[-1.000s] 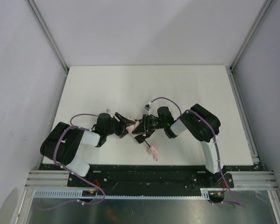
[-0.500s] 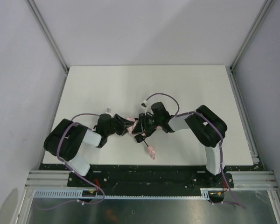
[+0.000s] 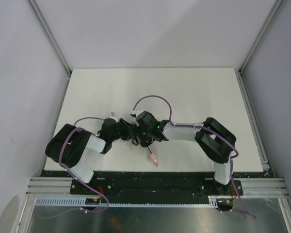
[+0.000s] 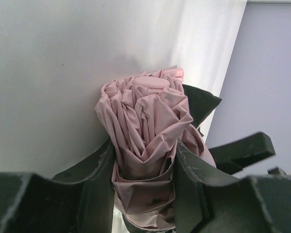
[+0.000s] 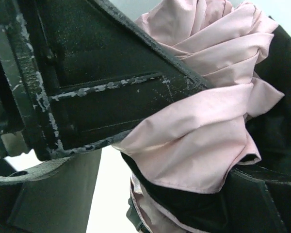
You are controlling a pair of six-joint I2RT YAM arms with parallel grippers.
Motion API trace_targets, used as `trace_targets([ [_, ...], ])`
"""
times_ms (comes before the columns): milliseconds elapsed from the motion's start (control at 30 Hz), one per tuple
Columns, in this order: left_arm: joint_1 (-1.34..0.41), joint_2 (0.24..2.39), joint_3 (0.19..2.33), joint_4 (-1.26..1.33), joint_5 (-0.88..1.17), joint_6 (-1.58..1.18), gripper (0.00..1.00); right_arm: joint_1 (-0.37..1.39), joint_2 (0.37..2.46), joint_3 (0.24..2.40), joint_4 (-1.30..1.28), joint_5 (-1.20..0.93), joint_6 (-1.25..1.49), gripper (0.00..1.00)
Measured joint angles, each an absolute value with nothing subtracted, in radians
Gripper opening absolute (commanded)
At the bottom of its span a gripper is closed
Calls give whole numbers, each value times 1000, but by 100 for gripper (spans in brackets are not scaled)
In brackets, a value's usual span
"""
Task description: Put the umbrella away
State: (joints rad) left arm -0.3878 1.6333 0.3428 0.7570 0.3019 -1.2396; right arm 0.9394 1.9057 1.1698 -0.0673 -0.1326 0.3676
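The pale pink fabric folding umbrella (image 4: 145, 107) lay near the front edge of the white tabletop (image 3: 194, 92), between the 2 arms; its canopy was already collapsed and gathered into a tight, pleated bundle. The left gripper (image 4: 143, 148) was clenched on that bundle, with 1 black finger (image 4: 99, 165) pressed into the fabric on each side. The right gripper (image 3: 136, 132) met it from the opposite side; its scratched black finger (image 5: 111, 87) lay against the pink folds, but I could not tell whether it was clamped or merely touching.

In the overhead view, a short length of black shaft (image 3: 149, 152) ran from the grippers toward the near edge and ended in the small pink handle (image 3: 154, 159), which rested on the table.

Judging from this, the folding was largely done; the shaft probably still needed to be pushed in, and the folds secured; no fastened strap could be seen round them.
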Motion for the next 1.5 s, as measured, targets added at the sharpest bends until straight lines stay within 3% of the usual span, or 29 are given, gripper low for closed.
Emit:
trace_targets([
  [100, -390, 1629, 343, 751, 296, -1238, 1, 1006, 1923, 1217, -144, 77, 332, 62],
  [267, -379, 1620, 342, 735, 280, -1244, 1, 1080, 1977, 1246, -163, 371, 299, 12],
  [333, -378, 1605, 343, 733, 261, -1240, 3, 1083, 1985, 1239, -136, 433, 305, 3],
  [400, -379, 1599, 345, 730, 251, -1232, 15, 1077, 1982, 1215, -94, 450, 295, 1],
  [500, -379, 1591, 352, 715, 255, -1223, 47, 1065, 1959, 1150, 3, 416, 287, 0],
  [633, -379, 1578, 361, 677, 270, -1203, 85, 976, 1892, 1013, 196, 170, 277, 0],
  [733, -380, 1563, 365, 669, 311, -1198, 98, 893, 1881, 953, 310, -33, 300, 0],
  [1033, -381, 1594, 370, 697, 387, -1217, 99, 752, 1914, 875, 536, -487, 483, 0],
  [1233, -381, 1629, 381, 727, 405, -1231, 94, 722, 1962, 848, 689, -664, 664, 0],
  [1333, -381, 1648, 392, 734, 408, -1230, 79, 712, 1991, 840, 761, -719, 742, 0],
  [1500, -381, 1654, 392, 712, 397, -1216, 45, 705, 2004, 835, 773, -750, 778, 0],
])
